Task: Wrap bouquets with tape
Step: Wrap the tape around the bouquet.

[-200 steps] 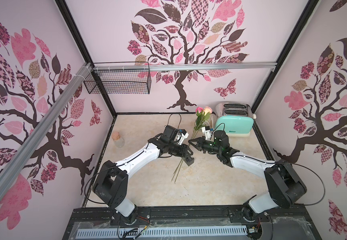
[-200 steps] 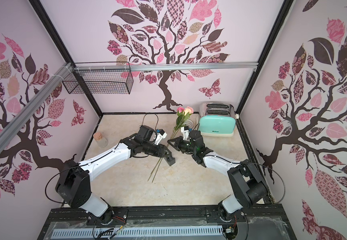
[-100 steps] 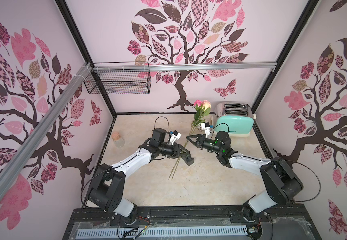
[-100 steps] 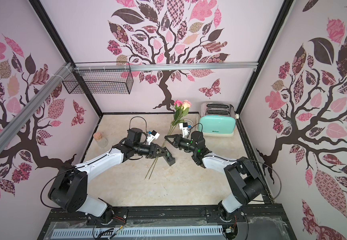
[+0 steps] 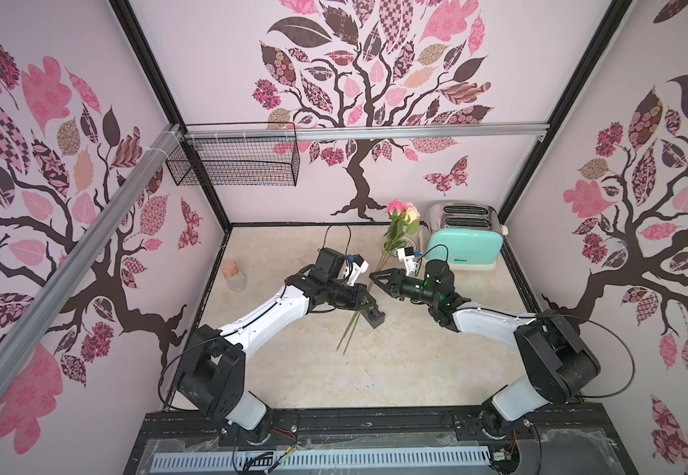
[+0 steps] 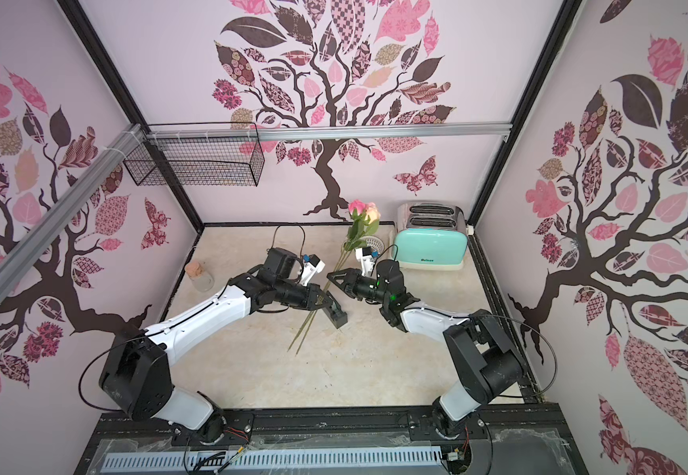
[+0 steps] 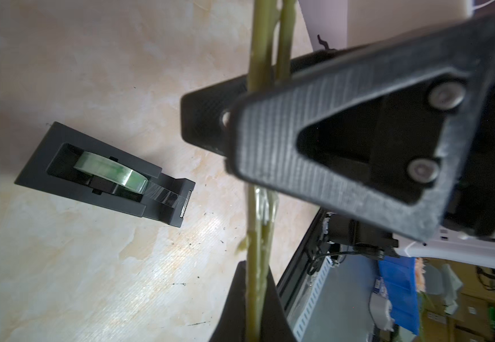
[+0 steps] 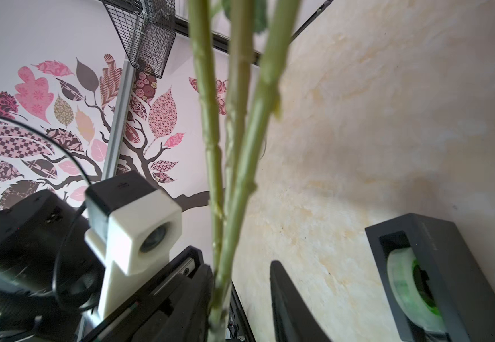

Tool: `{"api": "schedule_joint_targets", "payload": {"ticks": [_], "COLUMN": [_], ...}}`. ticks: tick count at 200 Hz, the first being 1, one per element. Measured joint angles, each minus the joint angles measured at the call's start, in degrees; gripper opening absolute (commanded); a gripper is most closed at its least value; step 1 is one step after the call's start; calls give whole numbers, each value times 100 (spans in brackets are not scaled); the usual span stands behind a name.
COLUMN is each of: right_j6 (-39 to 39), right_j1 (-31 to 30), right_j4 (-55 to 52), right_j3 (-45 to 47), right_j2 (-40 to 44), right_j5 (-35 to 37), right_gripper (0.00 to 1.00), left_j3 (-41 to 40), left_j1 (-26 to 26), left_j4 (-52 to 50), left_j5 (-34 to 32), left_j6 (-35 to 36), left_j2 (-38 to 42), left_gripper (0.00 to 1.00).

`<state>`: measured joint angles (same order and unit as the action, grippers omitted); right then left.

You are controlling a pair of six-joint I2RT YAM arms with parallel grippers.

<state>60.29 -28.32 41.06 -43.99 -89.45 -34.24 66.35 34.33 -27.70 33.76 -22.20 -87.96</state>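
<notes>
Jaws of left gripper [image 5: 362, 302]: clamped on the bouquets [image 5: 400, 225] at mid-stem, three stems bunched. Jaws of right gripper [image 5: 375, 276]: parted narrowly around the stems, nearer the blooms, with a gap on one side and no grip.

Bouquets held over mid-worktop [image 5: 395, 370]; cannot tell whether the cut ends touch it.

Judged step: left holds the stems while right loosens briefly, then re-grips them so left can open; the tape [image 7: 104, 174] sits just beside the left gripper.

To do well: keep right around the stems, ready to close on them again. Left firm, no twist.

Long axis slanted: blooms up toward the toaster [image 5: 463, 242], cut ends down toward the front.
</notes>
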Motion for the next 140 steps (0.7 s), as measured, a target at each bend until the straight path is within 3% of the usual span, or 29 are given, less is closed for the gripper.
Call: {"api": "schedule_joint_targets", "payload": {"ticks": [63,140], "right_j6": [-142,-114], "right_j1": [0,-13], "right_j4": [-568,-667], "right_j3": [-76,-76], "right_j2": [74,74], "right_j5": [146,142], "right_gripper": [33,34], "left_j3": [72,127], "left_j1": [365,365], "left_j4": [-715,-855], "left_j5": [-1316,-1705], "left_j6": [601,619], "left_j2": [-7,-11], "left_gripper": [0,0]}}
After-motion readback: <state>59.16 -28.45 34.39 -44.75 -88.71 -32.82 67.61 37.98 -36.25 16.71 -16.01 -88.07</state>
